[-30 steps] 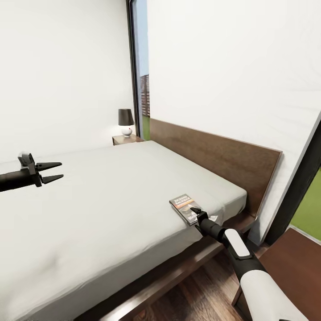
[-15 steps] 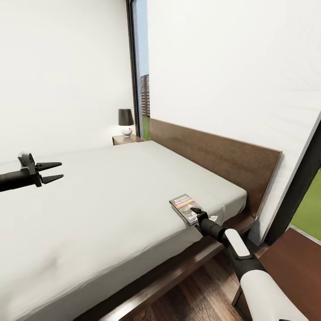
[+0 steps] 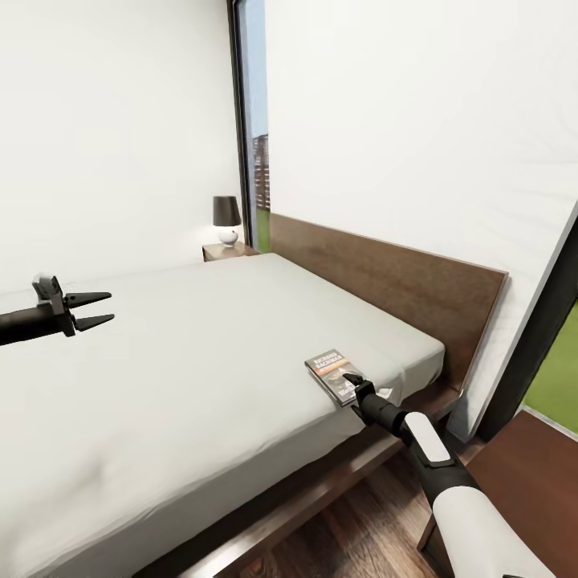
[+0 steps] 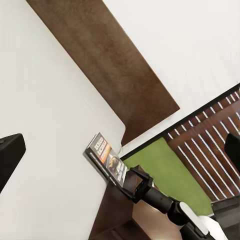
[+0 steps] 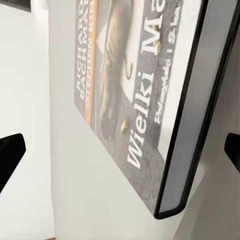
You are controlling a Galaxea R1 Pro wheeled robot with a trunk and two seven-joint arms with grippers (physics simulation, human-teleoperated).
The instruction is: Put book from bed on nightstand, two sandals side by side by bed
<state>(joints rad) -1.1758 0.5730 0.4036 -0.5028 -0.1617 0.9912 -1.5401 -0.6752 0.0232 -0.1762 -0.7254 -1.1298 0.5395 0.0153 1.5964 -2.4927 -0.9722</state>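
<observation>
The book (image 3: 331, 372) lies flat on the light-grey mattress of the bed (image 3: 185, 361), near its right edge by the headboard. My right gripper (image 3: 351, 379) is at the book's near end. In the right wrist view the book (image 5: 135, 95) sits close between the wide-apart fingertips (image 5: 11, 150), so that gripper is open. My left gripper (image 3: 95, 310) hovers open over the left part of the mattress, holding nothing. From the left wrist view I see the book (image 4: 106, 159) and the right gripper (image 4: 134, 183) beside it. One nightstand (image 3: 229, 250) stands at the far side of the bed. The sandals are out of view.
A dark-shaded lamp (image 3: 227, 218) stands on the far nightstand, beside a tall window (image 3: 253, 128). The brown headboard (image 3: 385, 281) runs along the white wall. A brown wooden top (image 3: 526, 474) sits at lower right, with wood-plank floor (image 3: 361, 530) beside the bed frame.
</observation>
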